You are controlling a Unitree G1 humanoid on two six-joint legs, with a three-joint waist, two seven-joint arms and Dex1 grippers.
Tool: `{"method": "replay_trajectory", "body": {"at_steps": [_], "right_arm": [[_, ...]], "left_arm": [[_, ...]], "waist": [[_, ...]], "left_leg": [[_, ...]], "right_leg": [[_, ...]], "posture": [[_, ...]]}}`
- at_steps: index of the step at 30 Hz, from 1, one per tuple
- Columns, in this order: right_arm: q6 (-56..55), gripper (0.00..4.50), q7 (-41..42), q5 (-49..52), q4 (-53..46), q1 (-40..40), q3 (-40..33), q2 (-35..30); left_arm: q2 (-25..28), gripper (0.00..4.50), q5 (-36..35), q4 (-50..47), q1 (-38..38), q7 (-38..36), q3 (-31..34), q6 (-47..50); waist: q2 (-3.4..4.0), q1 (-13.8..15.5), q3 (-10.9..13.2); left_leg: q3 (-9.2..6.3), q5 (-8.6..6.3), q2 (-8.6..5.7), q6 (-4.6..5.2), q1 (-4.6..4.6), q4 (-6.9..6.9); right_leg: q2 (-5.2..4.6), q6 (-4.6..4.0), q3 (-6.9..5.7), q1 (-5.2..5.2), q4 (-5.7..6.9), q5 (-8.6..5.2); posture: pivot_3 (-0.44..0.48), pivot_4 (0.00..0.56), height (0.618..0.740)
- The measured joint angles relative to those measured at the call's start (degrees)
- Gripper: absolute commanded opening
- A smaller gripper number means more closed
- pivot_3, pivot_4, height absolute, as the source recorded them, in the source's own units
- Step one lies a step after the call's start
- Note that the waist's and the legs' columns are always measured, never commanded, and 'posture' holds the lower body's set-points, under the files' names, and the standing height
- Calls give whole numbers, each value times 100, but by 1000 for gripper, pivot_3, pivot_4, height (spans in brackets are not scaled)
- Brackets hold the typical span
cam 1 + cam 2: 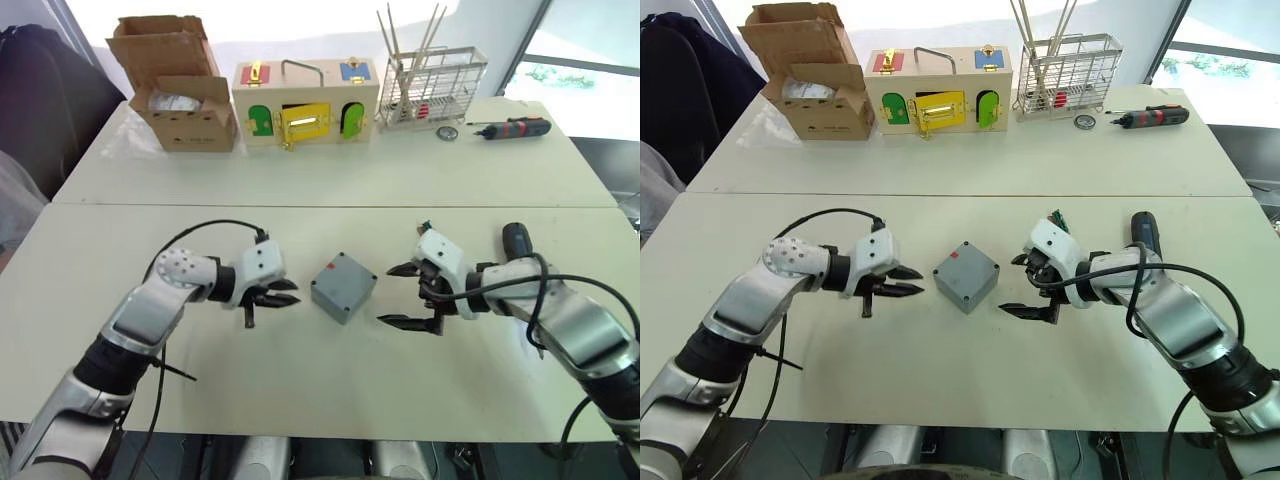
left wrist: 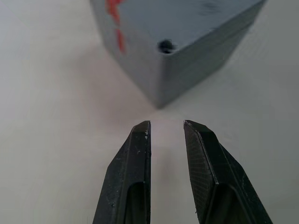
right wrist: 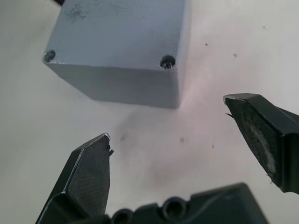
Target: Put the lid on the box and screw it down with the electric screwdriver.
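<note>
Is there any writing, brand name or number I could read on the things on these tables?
No text can be read.
Cardboard box: faint print on its front, too small to read.
Grey box: a red mark on one side, not a legible letter or number.
Wooden box with coloured doors: no lettering visible.

Head stereo looks down over table (image 1: 330, 380); both wrist cameras closely share, apparently, box (image 2: 177, 42).

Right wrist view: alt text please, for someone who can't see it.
A grey box with its lid on sits on a white table, screw holes at two corners. The right gripper is open, empty, just short of it.
</note>
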Motion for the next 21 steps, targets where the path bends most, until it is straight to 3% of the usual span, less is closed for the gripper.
{"method": "replay_trajectory", "body": {"at_steps": [7, 11, 21], "right_arm": [[-350, 4474, 472, -178, 273, -173, 135, 180], [-156, 4474, 575, -130, 158, -76, 88, 208], [324, 4474, 525, -107, -198, 210, -54, 264]], "left_arm": [[-424, 1076, 0, -78, -10, 488, -112, 306], [-707, 1076, 244, 423, -216, 770, -285, 154], [-859, 1076, 445, 867, -486, 866, -311, -105]], "waist": [[-1, 14, 0], [-2, 25, 0], [-2, 23, 0]], "left_leg": [[-2, 1, 0, -1, 0, 2], [-3, 2, -2, -3, 0, 5], [-2, 2, -2, -4, 0, 3]], "right_leg": [[0, 0, -1, 1, 0, 0], [0, 0, -1, 3, 0, 0], [0, 0, -1, 0, 1, 0]], "posture": [[0, 150, 731], [0, 150, 731], [0, 150, 731]]}}
